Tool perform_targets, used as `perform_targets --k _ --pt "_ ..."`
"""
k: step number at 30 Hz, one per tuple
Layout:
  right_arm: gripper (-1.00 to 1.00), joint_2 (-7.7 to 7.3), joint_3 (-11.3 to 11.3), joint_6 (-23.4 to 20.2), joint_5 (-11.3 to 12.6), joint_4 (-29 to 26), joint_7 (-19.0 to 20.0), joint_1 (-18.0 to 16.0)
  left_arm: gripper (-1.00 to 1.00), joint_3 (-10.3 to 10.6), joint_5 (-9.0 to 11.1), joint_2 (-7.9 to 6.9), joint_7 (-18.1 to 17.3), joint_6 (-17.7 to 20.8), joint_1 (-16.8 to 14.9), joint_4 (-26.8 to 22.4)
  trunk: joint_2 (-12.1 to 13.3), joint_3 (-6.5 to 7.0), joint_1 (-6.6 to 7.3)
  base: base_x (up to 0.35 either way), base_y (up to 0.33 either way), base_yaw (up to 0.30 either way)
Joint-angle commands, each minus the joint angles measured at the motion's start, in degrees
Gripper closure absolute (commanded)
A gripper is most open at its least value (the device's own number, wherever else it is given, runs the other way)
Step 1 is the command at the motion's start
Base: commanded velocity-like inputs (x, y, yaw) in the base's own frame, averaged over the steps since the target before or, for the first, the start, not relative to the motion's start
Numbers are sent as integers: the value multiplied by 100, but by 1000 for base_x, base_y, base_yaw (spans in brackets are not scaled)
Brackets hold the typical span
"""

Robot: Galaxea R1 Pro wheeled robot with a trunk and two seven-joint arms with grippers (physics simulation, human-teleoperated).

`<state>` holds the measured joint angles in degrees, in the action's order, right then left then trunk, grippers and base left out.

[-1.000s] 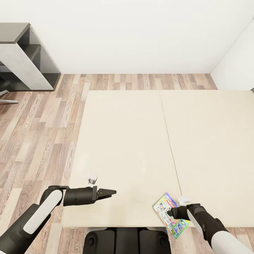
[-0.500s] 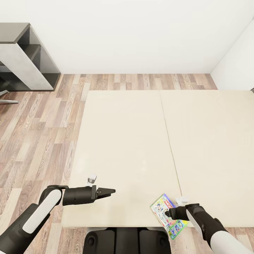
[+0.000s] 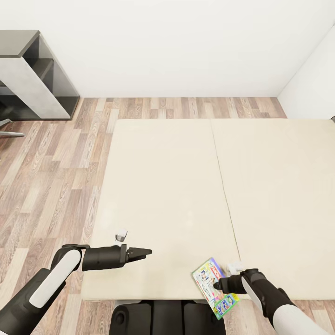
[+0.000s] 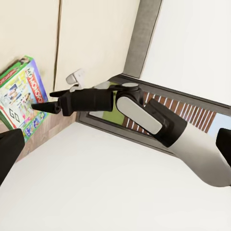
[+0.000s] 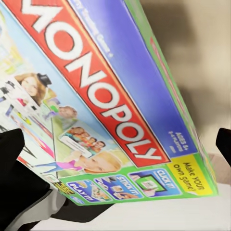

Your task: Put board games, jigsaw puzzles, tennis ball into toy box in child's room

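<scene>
The white and green Monopoly board game (image 3: 204,277) hangs tilted over the near edge of the beige bed (image 3: 186,177). My right gripper (image 3: 217,284) is open over its right side. In the left wrist view the same box (image 4: 17,96) shows with the right gripper (image 4: 42,107) open at its edge. Its printed lid (image 5: 96,106) is close up in the right wrist view. My left gripper (image 3: 145,253) hovers over the bed's near left part, open and holding nothing, well left of the box. The toy box is out of view.
The table (image 3: 18,46), dark grey with a white front, stands at the far left against the white wall. Wood floor (image 3: 56,163) runs along the bed's left side and far end. A white wall closes the right corner.
My right gripper has moved the Monopoly box to the left and toward me, so it now overhangs the bed's near edge more. The left arm has barely moved.
</scene>
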<state>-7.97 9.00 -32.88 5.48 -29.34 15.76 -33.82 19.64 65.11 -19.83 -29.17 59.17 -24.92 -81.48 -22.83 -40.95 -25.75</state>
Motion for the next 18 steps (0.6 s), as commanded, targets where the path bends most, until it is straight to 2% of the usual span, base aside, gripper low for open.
perform_targets --k 1,18 --pt "-100 -7 40 -40 56 -7 -17 -2 -100 5 -24 -4 -37 7 -4 0 -9 -6 -3 0 0 0" --pt "-100 -3 55 -75 44 359 -64 -2 -100 -37 -24 -11 -45 7 -4 0 -9 -6 -3 0 0 0"
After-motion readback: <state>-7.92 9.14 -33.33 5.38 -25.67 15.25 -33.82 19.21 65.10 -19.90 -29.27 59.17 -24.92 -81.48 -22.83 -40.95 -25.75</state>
